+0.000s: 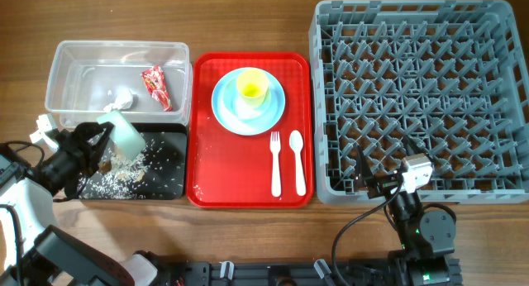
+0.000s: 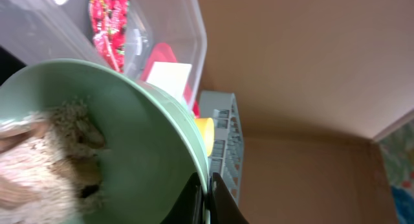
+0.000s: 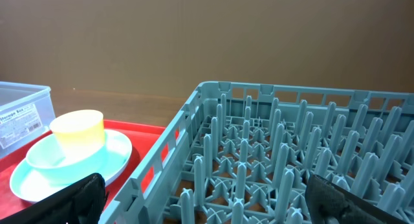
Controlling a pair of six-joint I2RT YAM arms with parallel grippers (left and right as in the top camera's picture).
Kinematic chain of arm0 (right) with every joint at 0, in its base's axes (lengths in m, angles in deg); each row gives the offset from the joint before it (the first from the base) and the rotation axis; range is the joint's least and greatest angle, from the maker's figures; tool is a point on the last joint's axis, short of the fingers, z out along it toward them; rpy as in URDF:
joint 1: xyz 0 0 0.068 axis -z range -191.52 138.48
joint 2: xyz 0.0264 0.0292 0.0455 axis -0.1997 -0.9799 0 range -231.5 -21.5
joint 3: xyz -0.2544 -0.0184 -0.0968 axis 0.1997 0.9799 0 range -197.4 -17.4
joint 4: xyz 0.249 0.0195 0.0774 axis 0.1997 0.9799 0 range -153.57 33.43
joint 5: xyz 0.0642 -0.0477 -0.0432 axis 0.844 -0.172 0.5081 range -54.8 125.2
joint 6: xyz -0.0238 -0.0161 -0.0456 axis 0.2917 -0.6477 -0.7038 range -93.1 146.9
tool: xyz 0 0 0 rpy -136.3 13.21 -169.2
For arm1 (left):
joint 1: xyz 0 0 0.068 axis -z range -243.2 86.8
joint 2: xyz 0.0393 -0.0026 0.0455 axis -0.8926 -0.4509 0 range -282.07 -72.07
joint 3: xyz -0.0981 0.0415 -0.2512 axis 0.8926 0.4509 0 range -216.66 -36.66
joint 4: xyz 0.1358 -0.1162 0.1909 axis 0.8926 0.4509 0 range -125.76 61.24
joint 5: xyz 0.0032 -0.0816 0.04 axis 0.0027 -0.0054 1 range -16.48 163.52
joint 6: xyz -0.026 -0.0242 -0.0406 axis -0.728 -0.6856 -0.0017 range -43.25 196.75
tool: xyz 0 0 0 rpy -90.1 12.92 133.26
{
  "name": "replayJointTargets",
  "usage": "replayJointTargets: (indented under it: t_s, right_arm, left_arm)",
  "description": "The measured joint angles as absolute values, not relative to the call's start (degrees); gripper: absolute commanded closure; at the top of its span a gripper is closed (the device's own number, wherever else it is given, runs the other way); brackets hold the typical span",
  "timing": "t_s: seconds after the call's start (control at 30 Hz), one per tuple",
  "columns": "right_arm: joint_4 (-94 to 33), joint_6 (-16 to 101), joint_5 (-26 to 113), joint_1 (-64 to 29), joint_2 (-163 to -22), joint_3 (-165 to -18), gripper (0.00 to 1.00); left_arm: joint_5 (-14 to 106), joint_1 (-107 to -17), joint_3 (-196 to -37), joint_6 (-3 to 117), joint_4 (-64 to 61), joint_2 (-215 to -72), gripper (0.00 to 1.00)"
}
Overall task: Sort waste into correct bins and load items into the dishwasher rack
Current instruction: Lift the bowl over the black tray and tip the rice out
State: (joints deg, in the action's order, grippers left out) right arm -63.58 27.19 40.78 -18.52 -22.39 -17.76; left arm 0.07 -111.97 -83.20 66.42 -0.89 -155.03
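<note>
Hiding: left arm (image 1: pixel 50 172) covers black tray's (image 1: pixel 169 154) 11 o'clock corner.
Left jaws: clamped on tilted green bowl's (image 1: pixel 124 133) rim, above tray's 11 o'clock corner.
Black tray: rice scraps (image 1: pixel 120 180).
Clear tub (image 1: pixel 62 71): red wrapper (image 1: pixel 156 86), tissue wad (image 1: pixel 122 96).
Right jaws: wide apart, empty, rack's (image 1: pixel 413 88) 6 o'clock edge.

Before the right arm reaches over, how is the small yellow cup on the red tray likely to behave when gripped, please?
The small yellow cup appears empty and thin-walled, so probably light and fairly stiff. It stands upright in a pale blue-white bowl on a light blue round plate, so a sideways push might tip it or shift the stack.
</note>
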Motion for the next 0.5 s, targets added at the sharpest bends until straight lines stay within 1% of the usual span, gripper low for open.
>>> replayJointTargets:
  t_s: [0.2, 0.4, 0.5]
  right_arm:
    - [-63.6, 27.2, 40.8, -18.5, -22.4, -17.8, 0.00]
    - [-63.6, 27.2, 40.8, -18.5, -22.4, -17.8, 0.00]
    - [-63.6, 27.2, 40.8, -18.5, -22.4, -17.8, 0.00]
  left_arm:
    - [-5.7, -113.2, -83.2, 66.4, -1.5, -155.0, 0.96]
    - [-7.9, -120.2, -83.2, 66.4, 0.3, -155.0, 0.96]
    - [-9.7, -121.0, -82.8, 66.4, 0.2, -155.0, 0.96]
